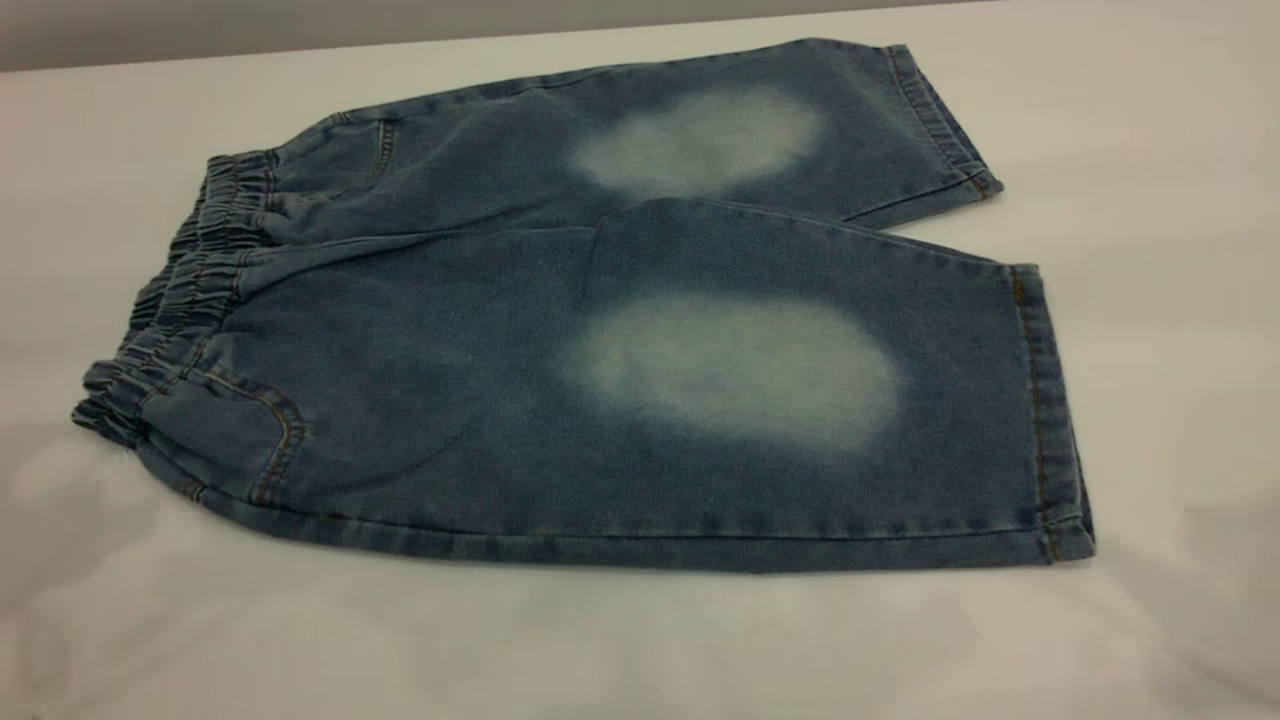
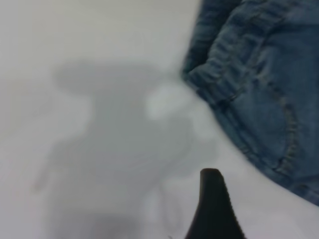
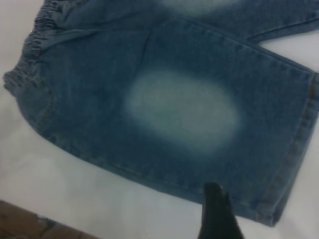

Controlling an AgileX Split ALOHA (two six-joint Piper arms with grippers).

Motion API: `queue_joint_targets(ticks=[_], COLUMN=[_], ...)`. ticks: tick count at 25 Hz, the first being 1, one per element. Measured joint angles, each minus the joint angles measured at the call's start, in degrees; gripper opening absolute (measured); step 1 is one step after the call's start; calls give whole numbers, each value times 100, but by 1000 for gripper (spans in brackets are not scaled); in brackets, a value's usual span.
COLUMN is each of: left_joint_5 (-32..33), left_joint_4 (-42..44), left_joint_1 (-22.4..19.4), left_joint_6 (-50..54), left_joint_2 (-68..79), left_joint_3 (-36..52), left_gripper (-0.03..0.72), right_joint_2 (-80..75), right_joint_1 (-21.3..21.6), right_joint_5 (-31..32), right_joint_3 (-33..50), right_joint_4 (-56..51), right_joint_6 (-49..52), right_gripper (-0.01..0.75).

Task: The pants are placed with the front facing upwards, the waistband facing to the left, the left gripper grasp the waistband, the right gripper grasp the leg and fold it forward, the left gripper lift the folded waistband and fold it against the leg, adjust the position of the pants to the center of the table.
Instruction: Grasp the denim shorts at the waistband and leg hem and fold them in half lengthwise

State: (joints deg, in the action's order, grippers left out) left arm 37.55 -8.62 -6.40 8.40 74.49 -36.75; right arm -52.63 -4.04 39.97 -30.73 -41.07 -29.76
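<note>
We see the pants [image 1: 480, 400] in mid-blue denim, darker along the seams, with a pale, faded whitish oval on the front of each leg [image 1: 735, 370]. Tan stitching traces the hems and the curved pocket edge. The waistband [image 1: 165, 320] is a darker, shadowed blue in gathered ridges. The counter [image 1: 640, 650] is plain white to pale grey. Just beside the denim, the left pincer [image 2: 213, 209] is matte black; the right pincer [image 3: 219, 214] is black too.

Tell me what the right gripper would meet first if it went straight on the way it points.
Probably the pants: the right gripper tip shows at the near leg's lower edge, pointing over the denim. Depth is unclear.
</note>
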Motion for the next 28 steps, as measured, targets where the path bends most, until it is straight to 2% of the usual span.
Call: queue_joint_targets(ticks=[6, 10, 15, 20, 25, 28], left_joint_5=[-177, -191, -484, -940, -333, -104], left_joint_4=[-1157, -2126, -3360, -3732, -3639, -3672], left_joint_1=[-760, -1104, -1183, -1176, -1178, -1178], left_joint_6=[-1238, -2318, -3687, -4526, -4360, -4348], left_joint_2=[1467, 2261, 2827, 2879, 2975, 3155], left_joint_3=[-11, -11, -122, -377, -482, -647], left_gripper=[446, 446, 446, 446, 452, 486], right_joint_2=[-24, -123, -326, -416, -416, -416], right_joint_1=[0, 0, 0, 0, 0, 0], right_joint_5=[-312, -445, -471, -465, -578, -646], right_joint_3=[0, 0, 0, 0, 0, 0], right_joint_4=[-131, -131, -131, -133, -157, -159], right_joint_6=[0, 0, 0, 19, 25, 25], right_gripper=[367, 367, 367, 367, 367, 367])
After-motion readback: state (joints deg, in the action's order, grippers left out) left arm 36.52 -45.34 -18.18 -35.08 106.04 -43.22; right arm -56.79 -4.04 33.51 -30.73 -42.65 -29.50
